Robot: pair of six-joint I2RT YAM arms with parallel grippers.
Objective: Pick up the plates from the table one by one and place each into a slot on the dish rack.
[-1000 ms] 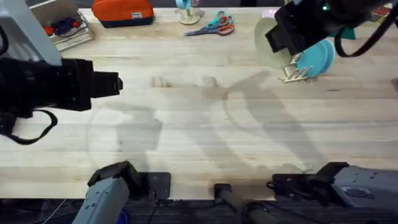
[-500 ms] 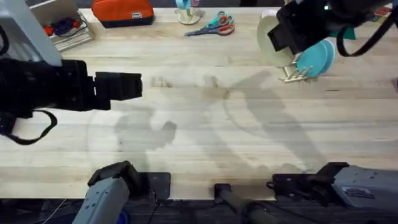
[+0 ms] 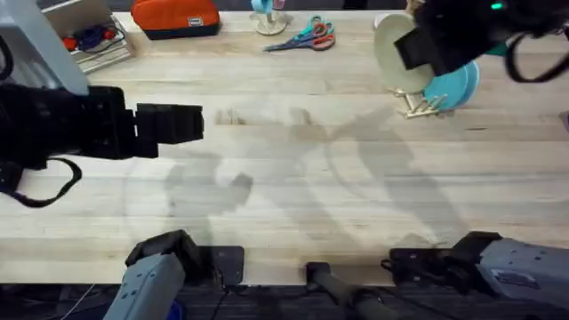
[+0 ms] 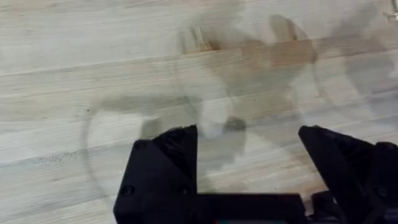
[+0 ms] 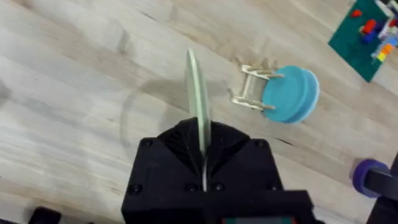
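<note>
The left hand (image 3: 182,124) hangs over the left of the worktop (image 3: 284,178), its two fingers spread wide with nothing between them; in its wrist view there is just bare wood and shadow below. It has no part in this step and is well apart from the rack, so it is best kept there.

Further right, near the far edge, lie scissors (image 3: 307,37), clear of the work.

At the far right the right hand (image 5: 202,152) is pinching the cream plate (image 5: 199,102) by its rim, holding it on edge. From overhead the cream plate (image 3: 396,55) sits raised, just left of the rack (image 3: 420,107), partly hidden by the arm. The rack (image 5: 252,90) already carries the teal plates (image 5: 289,93), standing upright at one end; how many are stacked there I cannot tell. The bare pegs on the side towards the held plate look free.

The step in hand seems to be lining the plate up with a free slot. To do it well, I would turn the plate so its face runs parallel to the teal ones, bring its lower edge over the gap between the pegs, and lower straight down. The rack is light and narrow, so a sideways nudge could shift or tip it. Only let go once the edge rests in the slot and the plate leans on the pegs
</note>
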